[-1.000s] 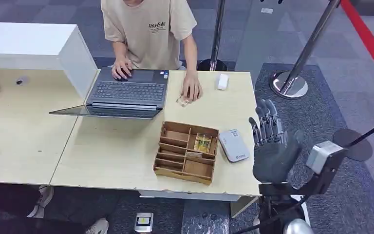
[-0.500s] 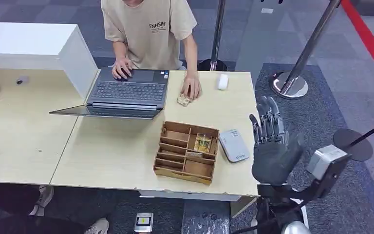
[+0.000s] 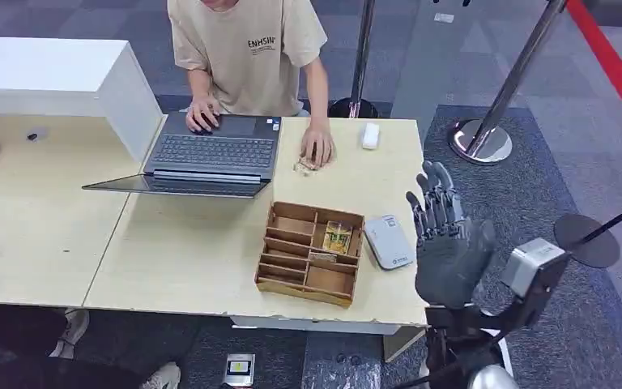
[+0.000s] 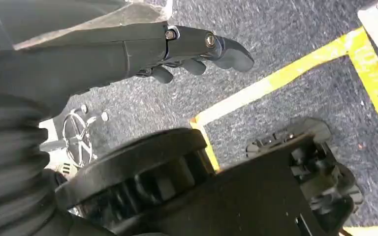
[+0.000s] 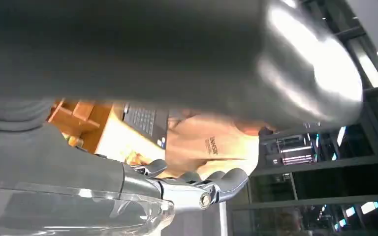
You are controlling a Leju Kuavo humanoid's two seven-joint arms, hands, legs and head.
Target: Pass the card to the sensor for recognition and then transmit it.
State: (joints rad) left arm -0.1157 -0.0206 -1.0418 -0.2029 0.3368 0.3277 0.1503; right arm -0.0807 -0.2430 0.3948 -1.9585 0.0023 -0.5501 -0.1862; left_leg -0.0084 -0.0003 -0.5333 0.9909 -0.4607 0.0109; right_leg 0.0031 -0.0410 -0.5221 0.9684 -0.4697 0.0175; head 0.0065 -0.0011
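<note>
My right hand (image 3: 447, 247) is raised beside the right edge of the table (image 3: 194, 267), palm toward me, fingers (image 3: 433, 198) straight and spread apart, and it holds nothing. In the right wrist view the same hand (image 5: 187, 189) shows with its fingers stretched out, and a big blurred grey shape covers most of that picture. My left hand (image 4: 142, 49) hangs low over a dark carpet with yellow lines; its fingers (image 4: 226, 49) are a little bent, apart, with nothing between them.

Just beside my right hand, on the table, lies the sensor (image 3: 389, 241), a flat grey-white device with a small blue mark that I cannot read. It touches or almost touches the wooden box (image 3: 308, 253) with compartments. The card (image 3: 338, 237) stands in one compartment on the box's right side; it looks yellow-green, and its print is too small to read.

Further away a person (image 3: 247, 53) sits behind the table, with the head cut off by the picture's top. The beige shirt carries the word "ENHSIN". One of the person's hands rests on the laptop (image 3: 210, 154), the other on a small object that I cannot make out. A white mouse (image 3: 370, 134) lies near the far edge.
</note>
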